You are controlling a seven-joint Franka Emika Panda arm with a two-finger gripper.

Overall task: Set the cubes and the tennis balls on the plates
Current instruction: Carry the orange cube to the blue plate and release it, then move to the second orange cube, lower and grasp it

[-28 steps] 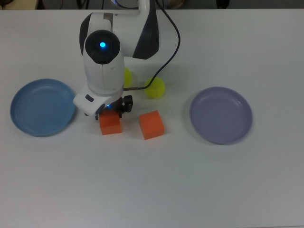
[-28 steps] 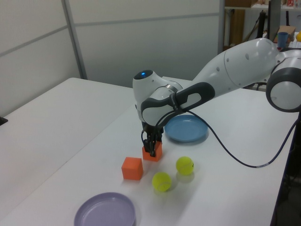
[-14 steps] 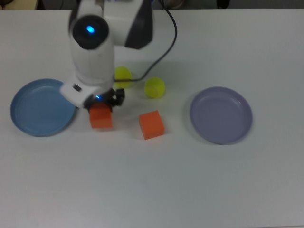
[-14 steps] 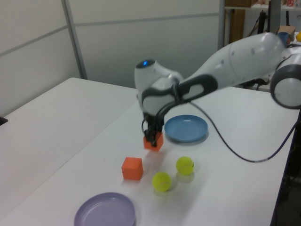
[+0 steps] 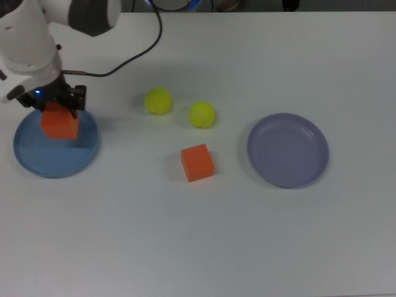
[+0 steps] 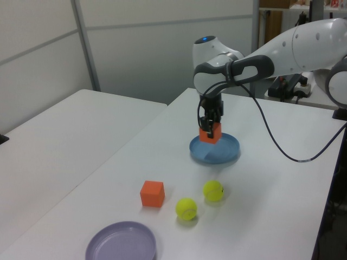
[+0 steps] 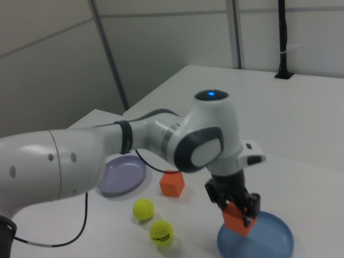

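- Since a second ago I have carried the held cube (image 5: 59, 122) from beside the other cube to above the blue plate (image 5: 37, 162), toward 9 o'clock in the top view; the arm swung with it, and one ball, once half hidden under the arm, now shows in full.
- The gripper (image 5: 57, 106) is clamped on that cube, fingers pinching two opposite faces; the right view shows the dark fingers (image 7: 250, 207) straddling its upper half; the cube hangs slightly tilted.
- What the coming move turns on: the cube sits straight under the fingers and the plate straight under the cube; in the left view the cube (image 6: 209, 133) hangs clear of the plate (image 6: 225, 153), not touching, so I judge the remaining travel is downward only.
- In the top view the cube lies over the plate's upper right, about 1 o'clock of its centre, near the rim there; I would nudge toward 7 o'clock before letting go, or a corner may land on the raised rim.
- The free cube (image 5: 197, 162) rests on the table between the plates, nearer the lavender plate (image 5: 288, 150), which lies at its 3 o'clock in the top view.
- The two balls (image 5: 158, 100) (image 5: 202, 114) lie side by side, apart, at 11 and 12 o'clock of the free cube.
- Both plates hold nothing as yet; my judgement is one item of four is nearly placed.
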